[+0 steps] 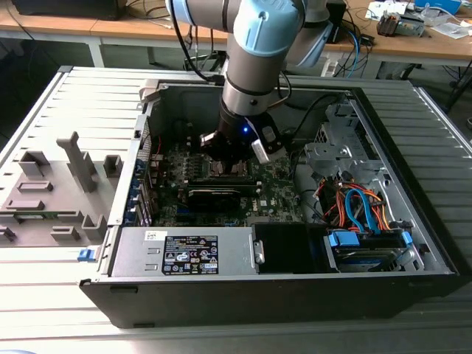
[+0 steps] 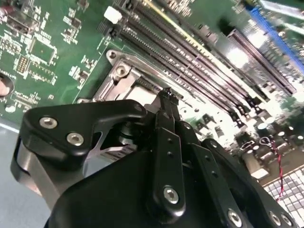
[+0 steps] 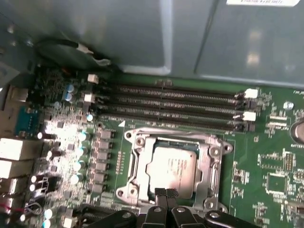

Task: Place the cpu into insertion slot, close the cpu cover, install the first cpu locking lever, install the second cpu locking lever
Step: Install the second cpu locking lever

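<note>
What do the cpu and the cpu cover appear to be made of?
The cpu: seemingly metal on top, matt silvery-grey, with soft, dull reflections. The cpu cover: apparently stamped sheet metal, brighter silver, with sharp glints along its thin edges.

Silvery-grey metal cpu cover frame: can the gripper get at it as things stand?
Probably yes. In the first wrist view the gripper sits right at the edge of the silvery-grey metal cpu cover frame, nothing between them.
</note>
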Motion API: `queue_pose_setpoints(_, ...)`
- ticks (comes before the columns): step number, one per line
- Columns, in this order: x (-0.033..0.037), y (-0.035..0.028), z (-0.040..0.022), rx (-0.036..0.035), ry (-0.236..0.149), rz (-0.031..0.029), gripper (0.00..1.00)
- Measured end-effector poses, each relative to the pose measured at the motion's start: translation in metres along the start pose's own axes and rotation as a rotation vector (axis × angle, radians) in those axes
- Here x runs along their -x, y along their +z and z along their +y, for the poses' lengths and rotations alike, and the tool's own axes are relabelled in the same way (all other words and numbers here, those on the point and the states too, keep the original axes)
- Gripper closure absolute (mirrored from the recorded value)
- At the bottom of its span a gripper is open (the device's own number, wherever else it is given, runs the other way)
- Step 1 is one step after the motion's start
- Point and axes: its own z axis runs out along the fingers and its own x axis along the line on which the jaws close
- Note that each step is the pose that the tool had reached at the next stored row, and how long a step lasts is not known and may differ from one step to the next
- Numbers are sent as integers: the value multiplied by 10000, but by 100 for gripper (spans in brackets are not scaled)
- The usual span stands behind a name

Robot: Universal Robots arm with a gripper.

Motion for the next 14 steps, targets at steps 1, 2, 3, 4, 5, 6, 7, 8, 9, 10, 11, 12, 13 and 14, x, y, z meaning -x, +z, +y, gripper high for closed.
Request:
queue_pose_setpoints(1,-1,-22,10,-100,12,13,89)
queue_pose_setpoints(2,-6,-85,29,-230,27,29,89)
queue_pose_setpoints(3,-13,-170,46,-265,29,34,89)
queue_pose_setpoints(4,-17,-218,52,-273,30,35,89)
queue_pose_setpoints(5,-22,-266,58,-276,30,35,89)
queue_pose_setpoints(6,-29,-338,67,-283,32,37,89)
queue_pose_setpoints(7,-35,-389,72,-287,33,39,89)
queue_pose_setpoints(8,-37,-413,73,-286,33,39,89)
queue_pose_setpoints(9,-38,-424,75,-286,33,39,89)
queue_pose_setpoints(10,-38,-424,75,-283,33,37,89)
queue_pose_setpoints(11,-38,-425,75,-283,32,37,89)
queue_pose_setpoints(12,-39,-428,75,-286,33,38,89)
queue_pose_setpoints(13,-39,-429,75,-285,33,38,89)
queue_pose_setpoints(14,-39,-431,75,-286,33,39,89)
